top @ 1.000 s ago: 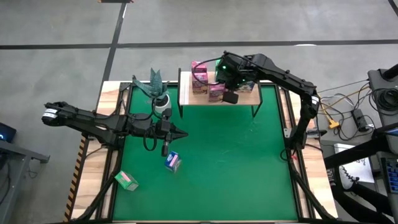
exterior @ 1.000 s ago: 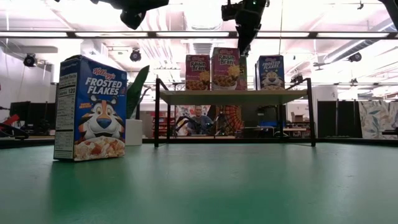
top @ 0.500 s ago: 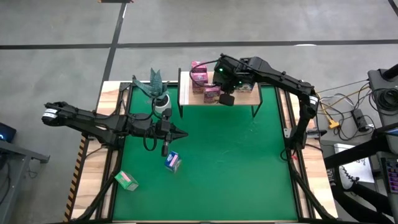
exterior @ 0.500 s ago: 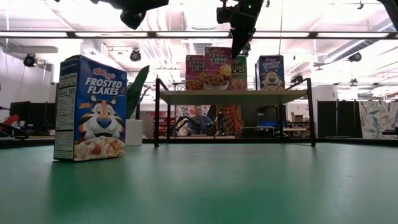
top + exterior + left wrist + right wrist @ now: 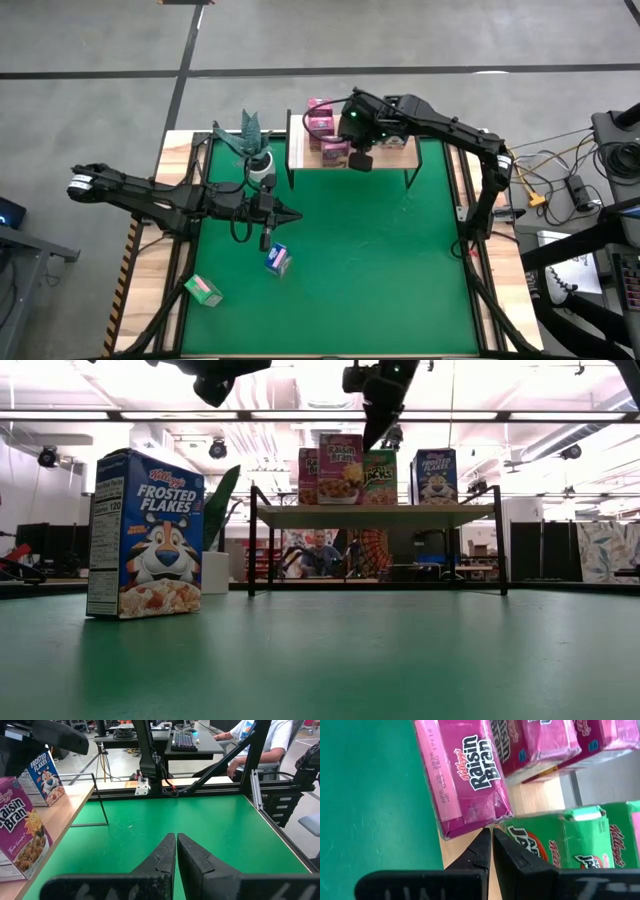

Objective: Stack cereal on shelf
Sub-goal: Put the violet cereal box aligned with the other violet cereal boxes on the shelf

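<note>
The pale wooden shelf (image 5: 385, 158) stands at the mat's far edge. On it stand three pink Raisin Bran boxes, the nearest one (image 5: 335, 152) (image 5: 340, 468) at the front edge, along with two green boxes (image 5: 379, 477) (image 5: 545, 845) and a blue box (image 5: 437, 475). My right gripper (image 5: 489, 834) (image 5: 375, 432) reaches over the shelf, shut, at the nearest pink box's upper corner. My left gripper (image 5: 176, 840) (image 5: 292, 213) hangs shut over the mat's left half. A blue Frosted Flakes box (image 5: 278, 259) (image 5: 145, 535) stands on the mat, and a green box (image 5: 203, 291) lies near the front left. My right gripper's shut fingertips (image 5: 482, 840) meet the nearest pink box at its upper corner (image 5: 487, 822), on the side facing the green boxes. They come slanting down from above the shelf. The box stands upright on the shelf board.
A potted plant (image 5: 252, 145) sits left of the shelf, near my left arm. The shelf's black posts and legs (image 5: 252, 540) rise at its ends. A person (image 5: 255, 745) sits at a desk beyond the table. Bare green mat (image 5: 400, 270) spreads over the middle and right.
My right gripper has moved toward the table's left along the shelf's front, staying shut. The nearest pink box has slid left along the shelf with it, still upright, and now uncovers a green box behind it.
</note>
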You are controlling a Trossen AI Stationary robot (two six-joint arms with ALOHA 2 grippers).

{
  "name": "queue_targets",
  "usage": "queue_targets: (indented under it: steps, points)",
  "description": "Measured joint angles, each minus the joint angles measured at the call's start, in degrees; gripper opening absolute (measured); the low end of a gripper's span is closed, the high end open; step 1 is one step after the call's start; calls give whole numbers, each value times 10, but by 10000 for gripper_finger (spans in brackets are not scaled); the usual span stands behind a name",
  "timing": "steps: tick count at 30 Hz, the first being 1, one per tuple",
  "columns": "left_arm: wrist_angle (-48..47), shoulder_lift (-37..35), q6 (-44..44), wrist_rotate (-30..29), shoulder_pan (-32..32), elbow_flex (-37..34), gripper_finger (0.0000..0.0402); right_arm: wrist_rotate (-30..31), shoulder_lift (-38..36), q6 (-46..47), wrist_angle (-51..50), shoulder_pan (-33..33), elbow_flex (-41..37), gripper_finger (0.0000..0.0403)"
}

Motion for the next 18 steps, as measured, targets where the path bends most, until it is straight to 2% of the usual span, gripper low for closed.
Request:
queue_targets:
  steps: [6,10,18]
  points:
    - [0,0,0,0,0,0,0,-1,2,-6,12,4,-2,9]
    - [0,0,0,0,0,0,0,-29,2,-3,28,4,-7,9]
    - [0,0,0,0,0,0,0,-29,2,-7,60,4,-28,9]
